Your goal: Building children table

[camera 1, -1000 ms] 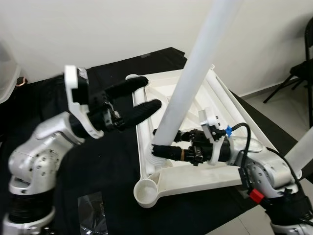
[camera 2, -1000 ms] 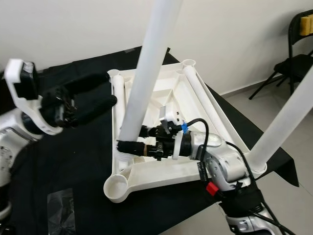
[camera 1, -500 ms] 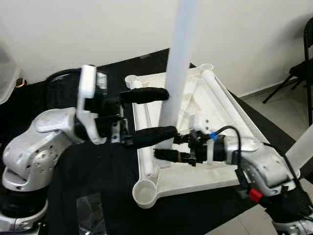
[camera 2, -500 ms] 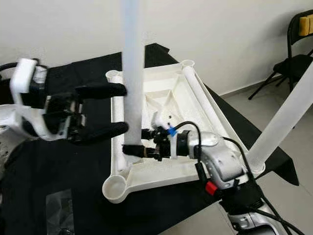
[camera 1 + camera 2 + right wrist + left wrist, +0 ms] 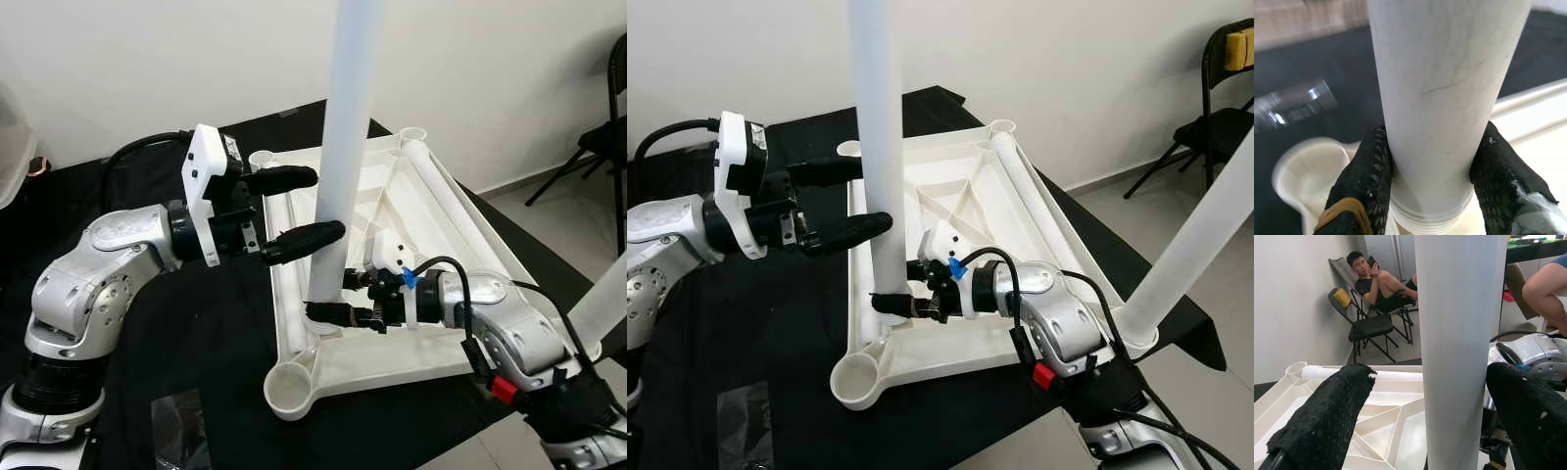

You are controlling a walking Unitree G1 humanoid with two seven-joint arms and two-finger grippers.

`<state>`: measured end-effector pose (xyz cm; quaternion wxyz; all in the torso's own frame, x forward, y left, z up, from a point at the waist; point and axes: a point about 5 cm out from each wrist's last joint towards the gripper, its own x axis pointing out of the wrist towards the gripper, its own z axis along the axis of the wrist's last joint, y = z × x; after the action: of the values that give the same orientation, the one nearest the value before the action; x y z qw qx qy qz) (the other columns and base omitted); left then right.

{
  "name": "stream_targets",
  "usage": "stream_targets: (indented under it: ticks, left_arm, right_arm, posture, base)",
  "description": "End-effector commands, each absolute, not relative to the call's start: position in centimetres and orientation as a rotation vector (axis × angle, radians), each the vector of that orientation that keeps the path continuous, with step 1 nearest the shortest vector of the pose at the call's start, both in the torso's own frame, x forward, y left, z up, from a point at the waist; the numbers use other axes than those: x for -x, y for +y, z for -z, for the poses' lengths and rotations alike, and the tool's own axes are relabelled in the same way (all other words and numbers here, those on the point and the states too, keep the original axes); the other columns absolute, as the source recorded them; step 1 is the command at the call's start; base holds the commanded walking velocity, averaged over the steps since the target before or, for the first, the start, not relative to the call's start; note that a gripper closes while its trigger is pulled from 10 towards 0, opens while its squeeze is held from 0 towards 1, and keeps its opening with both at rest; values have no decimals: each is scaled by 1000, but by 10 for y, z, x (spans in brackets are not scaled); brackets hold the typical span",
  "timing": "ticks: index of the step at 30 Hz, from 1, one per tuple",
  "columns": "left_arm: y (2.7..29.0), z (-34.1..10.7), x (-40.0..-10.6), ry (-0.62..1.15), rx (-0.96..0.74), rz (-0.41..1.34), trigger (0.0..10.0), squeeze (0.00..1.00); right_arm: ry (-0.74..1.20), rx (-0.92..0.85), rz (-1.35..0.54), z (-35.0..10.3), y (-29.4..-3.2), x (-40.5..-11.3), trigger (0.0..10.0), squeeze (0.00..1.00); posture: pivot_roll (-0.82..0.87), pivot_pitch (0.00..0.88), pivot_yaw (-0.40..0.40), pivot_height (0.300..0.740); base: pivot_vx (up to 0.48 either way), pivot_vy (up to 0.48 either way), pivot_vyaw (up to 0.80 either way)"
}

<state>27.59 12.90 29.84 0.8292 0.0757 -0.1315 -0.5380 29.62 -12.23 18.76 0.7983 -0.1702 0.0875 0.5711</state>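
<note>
The white table top (image 5: 392,357) lies upside down on a black cloth. A white table leg (image 5: 343,147) stands nearly upright near its front left corner. My right gripper (image 5: 328,313) is shut on the leg's threaded foot, one finger (image 5: 1364,176) on each side. Higher up, my left gripper (image 5: 323,204) is open and straddles the leg (image 5: 1459,347), with a gap between the tube and one finger only, the other being right at the tube. The empty corner socket (image 5: 291,387) sits just in front of the leg's foot.
Another leg (image 5: 602,304) rises from the right front corner. A further white tube (image 5: 451,206) lies along the top's far right rail. A clear plastic bag (image 5: 181,426) lies on the cloth at front left. A folding chair (image 5: 1215,98) stands at right; a person (image 5: 1376,284) sits beyond.
The leg has swung from leaning right to nearly upright, its foot still in my right gripper. My left gripper has moved in from the left and now straddles the leg.
</note>
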Motion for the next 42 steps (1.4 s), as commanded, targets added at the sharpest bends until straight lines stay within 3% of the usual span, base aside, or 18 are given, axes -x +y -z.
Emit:
stream_targets:
  ticks: [1,10,19,31,32,42]
  left_arm:
    - [127,-299,-274,-269,-173,1157,10000,0]
    - [97,-300,-264,-304,-58,1260,10000,0]
    - [82,-304,-274,-346,45,1188,10000,0]
    - [82,-306,-288,-357,-28,1089,10000,0]
    - [82,-306,-288,-356,-46,1093,0,0]
    - [91,-305,-287,-366,-211,1098,0,0]
  right_arm:
    - [211,423,-1208,-183,-119,-299,0,0]
    - [202,439,-1135,-187,-113,-311,0,0]
    - [180,446,-1172,-187,-101,-309,0,0]
    - [163,455,-1211,-190,-94,-307,0,0]
    - [163,456,-1209,-191,-95,-308,0,0]
    - [164,458,-1207,-193,-98,-307,0,0]
  posture:
    - [-29,98,60,740]
    - [-28,95,59,740]
    - [-22,96,56,740]
    - [-22,95,58,740]
    - [-22,95,58,740]
    - [-25,97,58,740]
  base:
    - [0,0,0]
    - [0,0,0]
    - [0,0,0]
    - [0,0,0]
    - [0,0,0]
    - [0,0,0]
